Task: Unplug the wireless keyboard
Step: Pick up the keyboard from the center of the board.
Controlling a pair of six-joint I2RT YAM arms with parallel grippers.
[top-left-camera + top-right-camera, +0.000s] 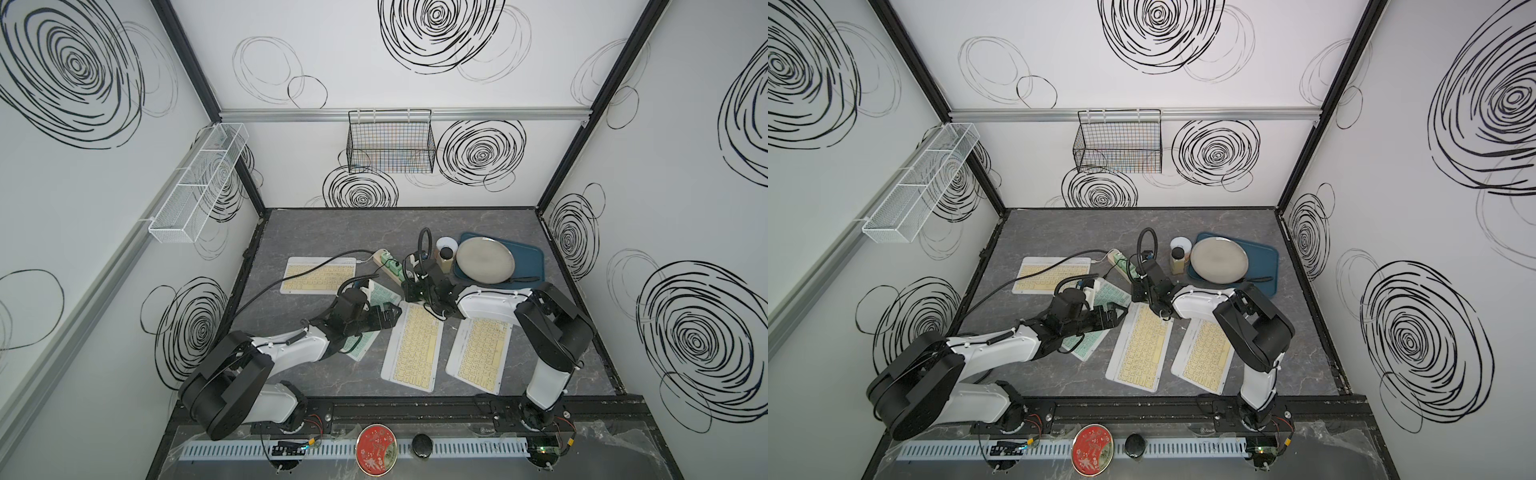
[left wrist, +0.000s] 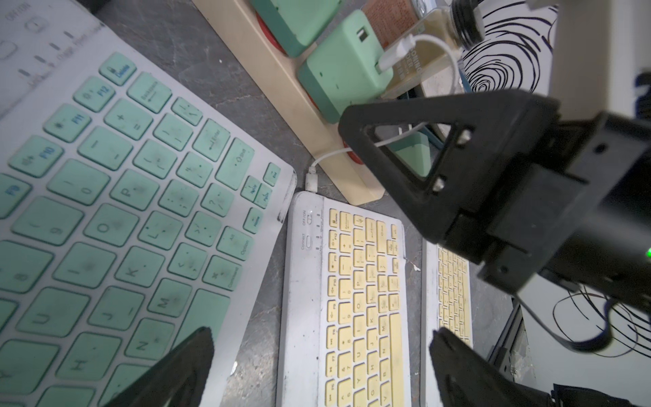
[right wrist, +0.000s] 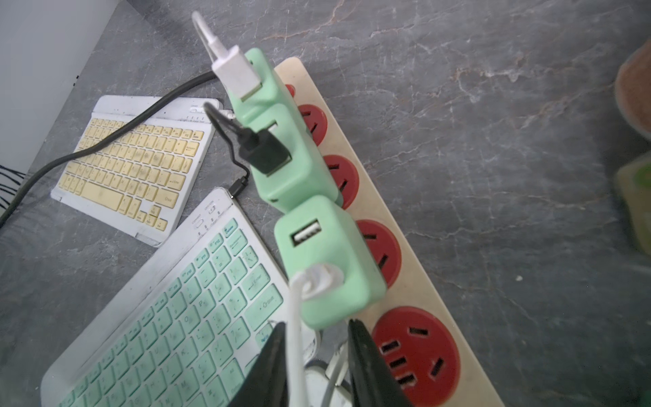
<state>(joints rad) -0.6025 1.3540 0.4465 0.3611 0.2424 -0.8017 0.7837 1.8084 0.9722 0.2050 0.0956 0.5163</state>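
A white keyboard with yellow keys (image 1: 413, 345) (image 1: 1140, 345) (image 2: 352, 299) lies mid-table. A white plug (image 2: 311, 179) sits in its top edge. Its white cable (image 2: 331, 155) (image 3: 296, 345) runs up to a green charger (image 3: 327, 260) (image 2: 341, 70) on the beige power strip (image 3: 415, 282) (image 1: 384, 266). My right gripper (image 3: 317, 327) (image 1: 409, 296) (image 1: 1138, 296) stands just below that charger, its jaws narrow around the cable; whether they pinch anything is unclear. My left gripper (image 2: 322, 333) (image 1: 390, 318) (image 1: 1117, 316) hovers open over the same keyboard.
A green-keyed keyboard (image 3: 176, 317) (image 2: 123, 211) on a black cable lies under my left arm. Two more yellow-keyed keyboards sit at far left (image 1: 320, 274) and right (image 1: 480, 355). A jar (image 1: 445, 259), a plate (image 1: 484, 259) and a blue tray (image 1: 532, 257) stand to the right of the strip.
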